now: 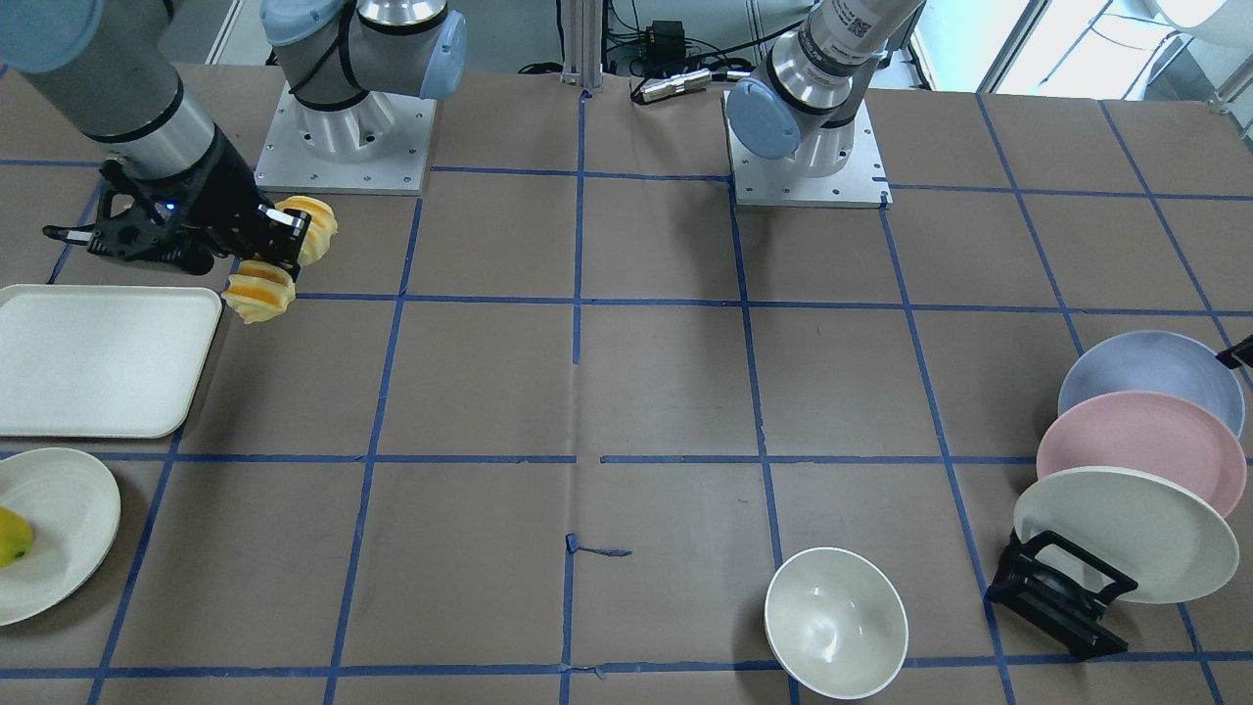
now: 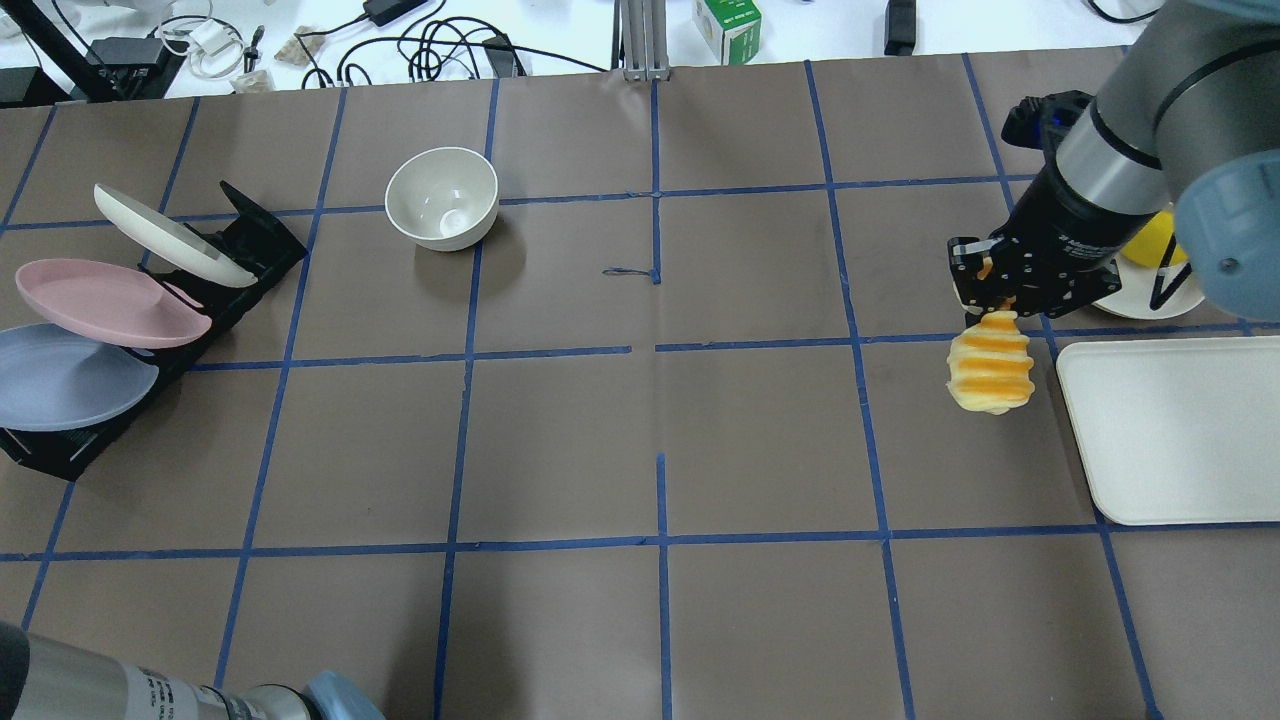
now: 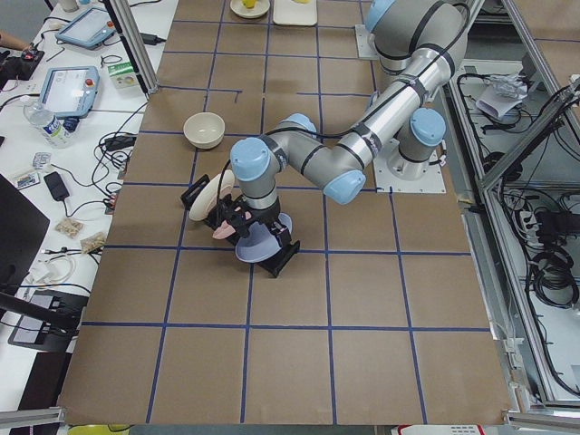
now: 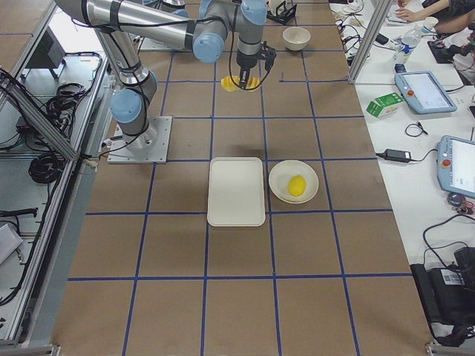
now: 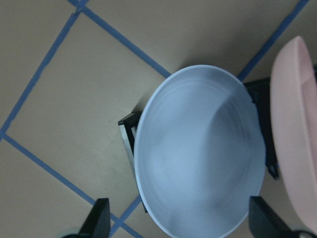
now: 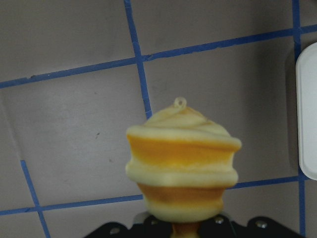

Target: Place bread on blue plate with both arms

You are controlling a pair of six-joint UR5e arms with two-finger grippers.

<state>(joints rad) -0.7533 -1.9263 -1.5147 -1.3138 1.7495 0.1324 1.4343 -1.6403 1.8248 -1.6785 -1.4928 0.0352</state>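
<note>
1. The right gripper is clamped around the middle of the bread. The ridged yellow-orange loaf sticks out past its fingers over the brown table.
2. The bread sits just beside the near corner of the white tray, not over it.
3. Beside the tray, a yellow fruit lies on a cream plate.
4. Well across the table, the blue plate leans in a black rack, the end one next to the pink plate and a cream-white plate.
5. The left gripper hangs right over the blue plate, its fingers spread apart on either side of the rim, holding nothing.
6. A white bowl stands near the rack.
</note>
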